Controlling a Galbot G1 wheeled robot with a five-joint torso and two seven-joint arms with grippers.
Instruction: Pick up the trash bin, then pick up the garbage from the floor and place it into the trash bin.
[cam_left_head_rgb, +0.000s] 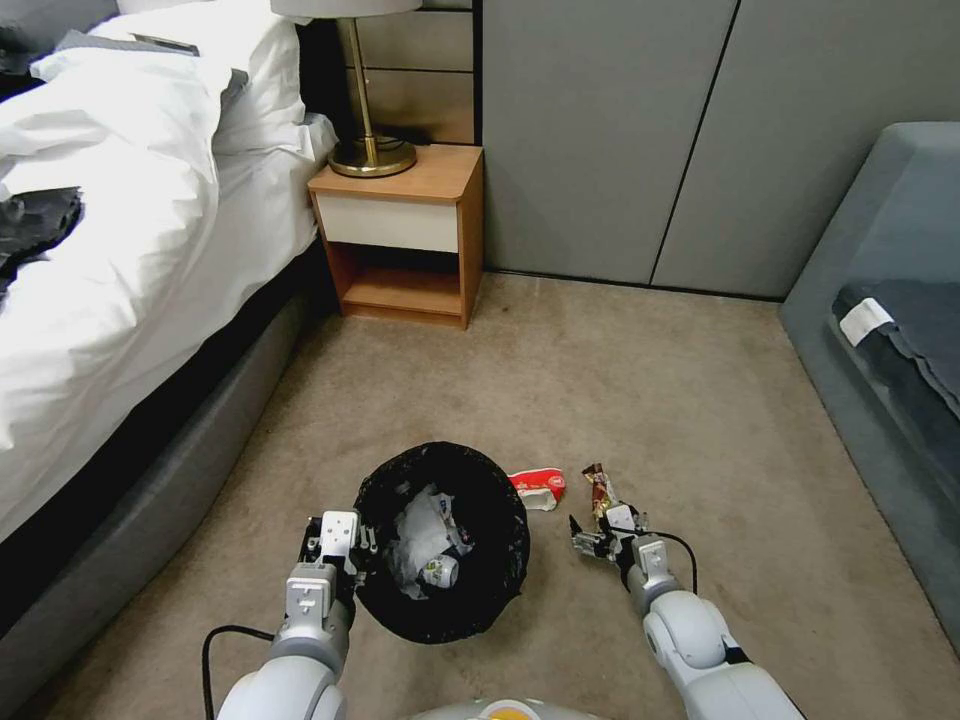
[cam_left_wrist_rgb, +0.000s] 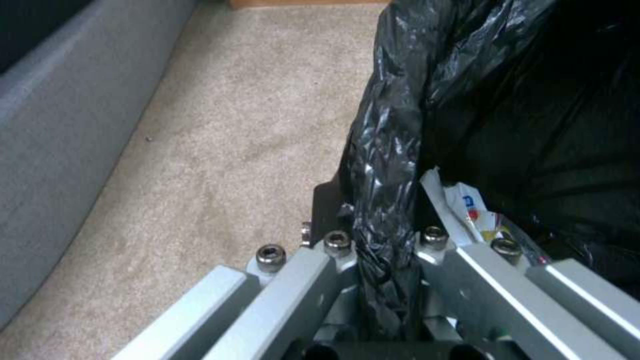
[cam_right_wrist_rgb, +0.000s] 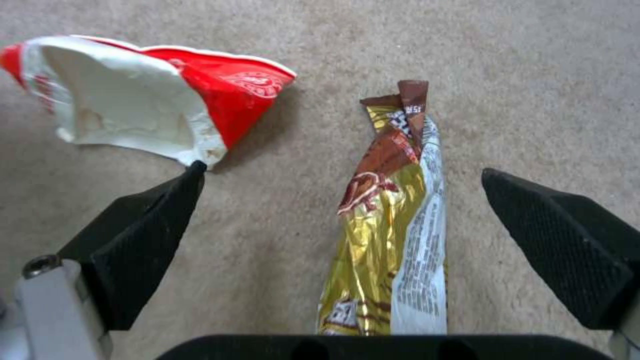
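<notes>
Item one, the trash bin (cam_left_head_rgb: 443, 540): it sat low in the centre of the head view, black liner folded over its rim, with white tissue and printed scraps already inside. Your left hand (cam_left_head_rgb: 345, 545) was at the bin's left rim; in the left wrist view its fingers (cam_left_wrist_rgb: 467, 260) were pressed together on the liner-covered rim (cam_left_wrist_rgb: 383, 200), one inside and one outside, which I judge was how you kept the bin carried close to the remaining litter. Item two, the garbage: a gold and brown snack wrapper (cam_right_wrist_rgb: 390, 220) lay lengthwise on the carpet (cam_left_head_rgb: 700, 420), just right of the bin in the head view. Your right hand (cam_left_head_rgb: 600, 535) was low over it with fingers spread, a black pad (cam_right_wrist_rgb: 143, 235) on either side of the wrapper and neither touching it; that straddle appeared chosen so a close across the narrow width would catch it. Item three, a red and white wrapper (cam_right_wrist_rgb: 153, 100), torn open, lay upper left in the right wrist view, beside the left pad's tip and outside the span, between the bin and the gold wrapper in the head view. Both pieces were yet to be binned.
</notes>
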